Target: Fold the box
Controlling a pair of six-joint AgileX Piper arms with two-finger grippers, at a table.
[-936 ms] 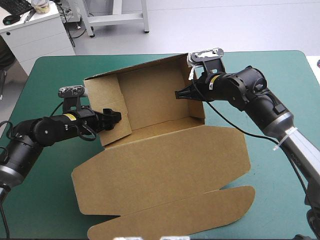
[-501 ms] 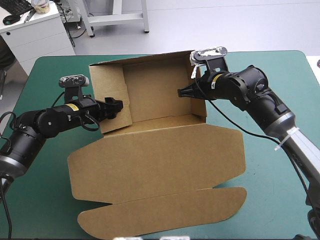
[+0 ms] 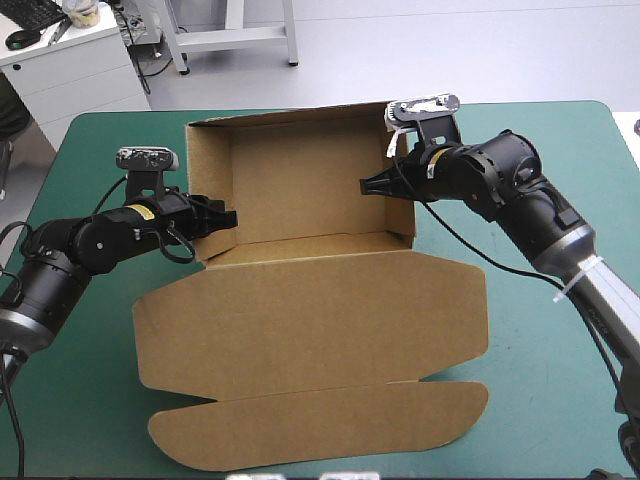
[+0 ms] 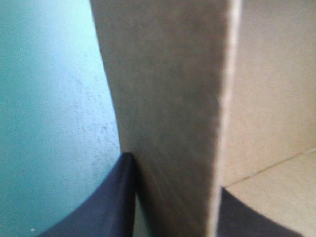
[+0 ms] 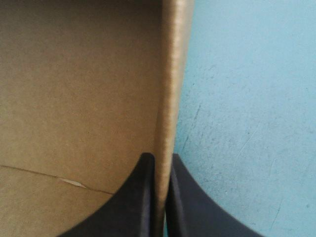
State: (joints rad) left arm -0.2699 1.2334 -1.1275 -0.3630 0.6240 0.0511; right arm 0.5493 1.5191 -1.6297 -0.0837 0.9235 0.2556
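The brown box (image 3: 300, 300) stands as an open tray at mid-table, its walls raised and its big lid lying flat toward the near edge. My left gripper (image 3: 222, 218) is closing on the box's left wall (image 4: 168, 113); the board runs between the black fingers (image 4: 106, 202). My right gripper (image 3: 372, 185) is shut on the box's right wall (image 5: 170, 98), one finger (image 5: 133, 202) inside the tray and the other outside over the teal-green cover (image 5: 247, 98).
Bare teal-green cover (image 3: 100, 390) lies to the left, right and behind the box. The lid's rounded front flap (image 3: 320, 425) reaches close to the table's near edge.
Both grippers have swung the side walls upright and square. The box has turned from skewed to straight, and its back wall still stands up.
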